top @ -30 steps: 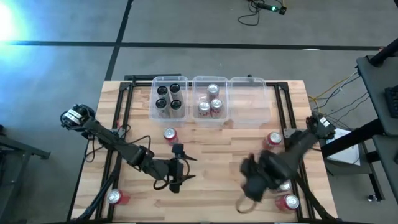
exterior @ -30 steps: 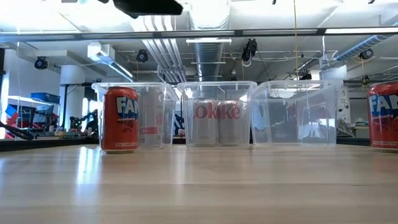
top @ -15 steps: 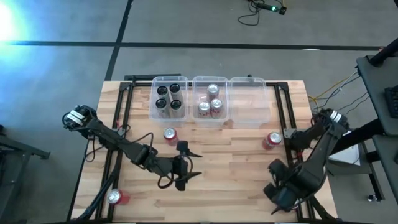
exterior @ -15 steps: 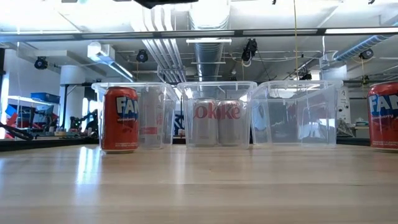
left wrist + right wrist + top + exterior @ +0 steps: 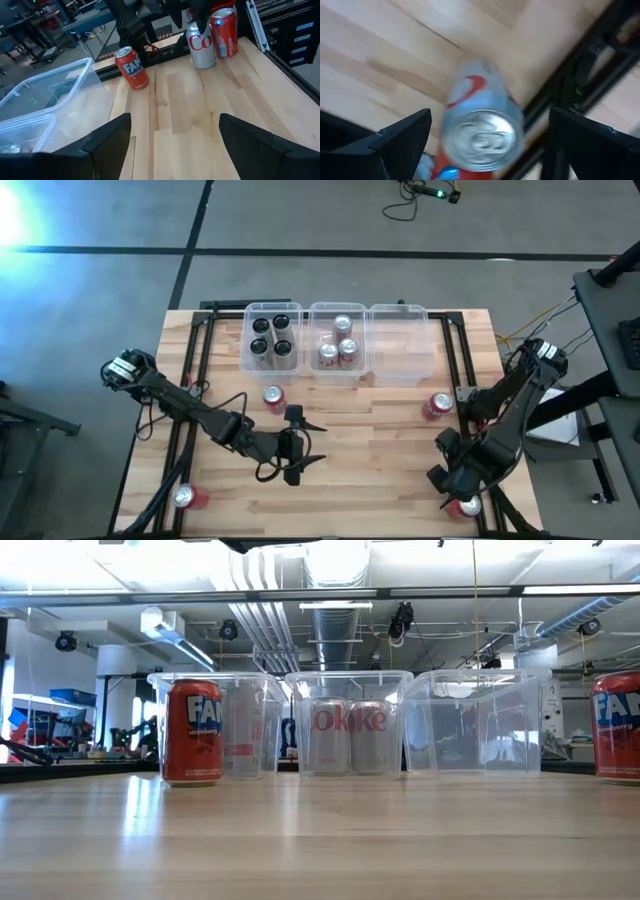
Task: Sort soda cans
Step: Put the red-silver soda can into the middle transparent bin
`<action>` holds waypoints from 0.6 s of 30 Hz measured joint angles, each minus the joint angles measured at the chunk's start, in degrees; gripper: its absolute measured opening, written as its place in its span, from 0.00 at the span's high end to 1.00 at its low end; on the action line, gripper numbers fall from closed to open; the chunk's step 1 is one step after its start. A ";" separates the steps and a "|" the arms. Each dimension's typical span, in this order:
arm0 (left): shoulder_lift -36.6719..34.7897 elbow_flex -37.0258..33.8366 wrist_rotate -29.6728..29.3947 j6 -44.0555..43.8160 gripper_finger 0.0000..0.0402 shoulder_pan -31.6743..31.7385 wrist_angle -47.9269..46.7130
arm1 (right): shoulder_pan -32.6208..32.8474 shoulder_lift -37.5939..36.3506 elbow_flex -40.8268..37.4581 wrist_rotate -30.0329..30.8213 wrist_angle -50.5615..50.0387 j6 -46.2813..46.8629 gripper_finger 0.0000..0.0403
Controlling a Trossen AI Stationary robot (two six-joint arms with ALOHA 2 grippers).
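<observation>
Table: pale wood planks with a dark frame at the sides
Bins: three clear boxes in a row along the far edge; left one with four black cans, middle one with three silver cans, right one bare
Left arm: reaching over the table middle; left gripper above bare wood, fingers spread wide apart
Right arm: bent over the near right corner; right gripper poised above a silver can, fingers parted either side, not touching
Loose red cans: one in front of the left bin, one near the right edge, one at the near left corner, one just beside the silver can
</observation>
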 joint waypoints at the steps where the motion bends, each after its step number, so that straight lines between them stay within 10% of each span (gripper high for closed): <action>1: 0.00 0.01 0.00 -0.02 0.29 0.00 0.00 | 0.00 0.15 -0.81 -1.51 0.01 -0.51 0.01; 18: 0.00 0.00 -0.02 -0.65 0.29 0.00 -0.37 | 0.02 0.23 -7.99 -5.15 11.53 -0.47 0.04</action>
